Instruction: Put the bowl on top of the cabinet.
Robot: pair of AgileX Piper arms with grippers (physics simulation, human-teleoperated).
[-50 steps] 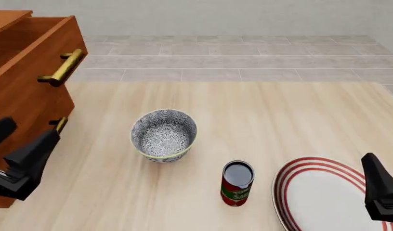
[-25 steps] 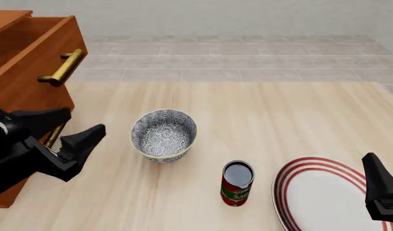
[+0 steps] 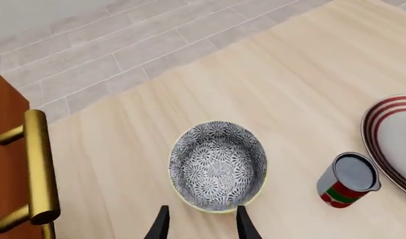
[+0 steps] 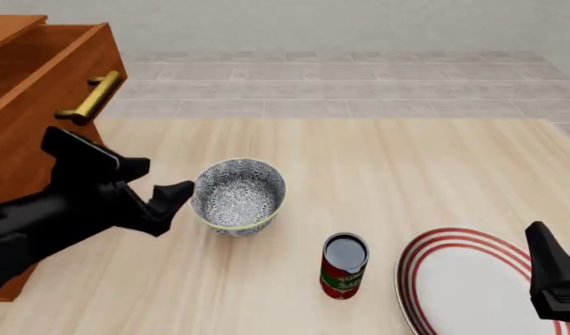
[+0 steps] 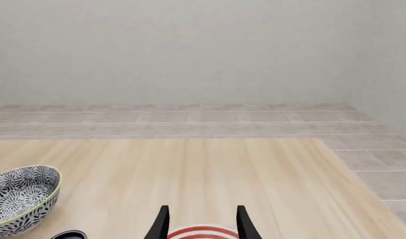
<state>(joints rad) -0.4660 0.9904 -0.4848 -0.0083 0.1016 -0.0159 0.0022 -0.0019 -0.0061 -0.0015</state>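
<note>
The bowl [image 4: 238, 195], white with a dense grey-blue floral pattern and a yellowish rim, stands upright on the table left of centre. It also shows in the left wrist view [image 3: 218, 165] and the right wrist view [image 5: 20, 198]. My left gripper [image 4: 162, 181] is open just left of the bowl, its fingertips [image 3: 161, 222] close to the rim but not touching. The reddish-brown cabinet [image 4: 28, 118] with brass handles [image 4: 89, 98] fills the far left. My right gripper [image 4: 544, 244] hangs open over the plate at the lower right, holding nothing.
A red and green can [image 4: 344, 266] stands in front of and to the right of the bowl. A flat white plate with red rings [image 4: 462, 279] lies at the lower right. The cabinet's handle [image 3: 40, 169] juts out close to the left arm.
My left arm has swung up from the lower left, past the cabinet's front, until its open fingers reach the bowl's left side. The right arm, bowl, can and plate have not moved.
</note>
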